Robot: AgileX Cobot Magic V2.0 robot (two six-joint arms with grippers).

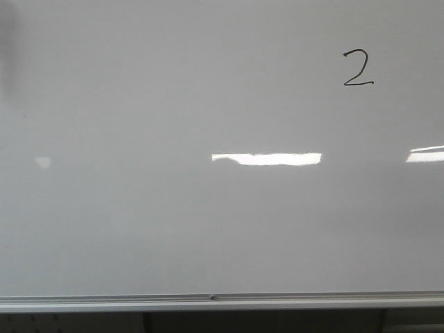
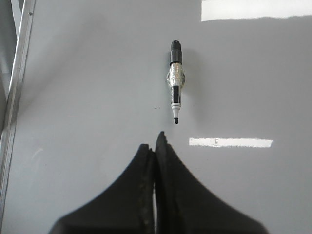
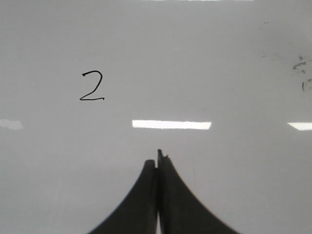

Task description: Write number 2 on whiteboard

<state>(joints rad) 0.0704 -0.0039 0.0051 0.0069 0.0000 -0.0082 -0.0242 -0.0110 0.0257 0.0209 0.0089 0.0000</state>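
both fingers [image 2: 155,146] [image 3: 158,158] pressed together — empty | number 2 [image 1: 359,69] on whiteboard [image 1: 173,222]

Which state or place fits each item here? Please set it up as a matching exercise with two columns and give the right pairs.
Column one:
1. number 2
2. marker
3. left pincer
4. metal strip

Column two:
A. shut, holding nothing
B. runs along the lower edge of the whiteboard
C. lies uncapped on the board, ahead of the left pincer
D. drawn in thin black line, upper right in the front view

Pairs: 1-D, 2-C, 3-A, 4-B
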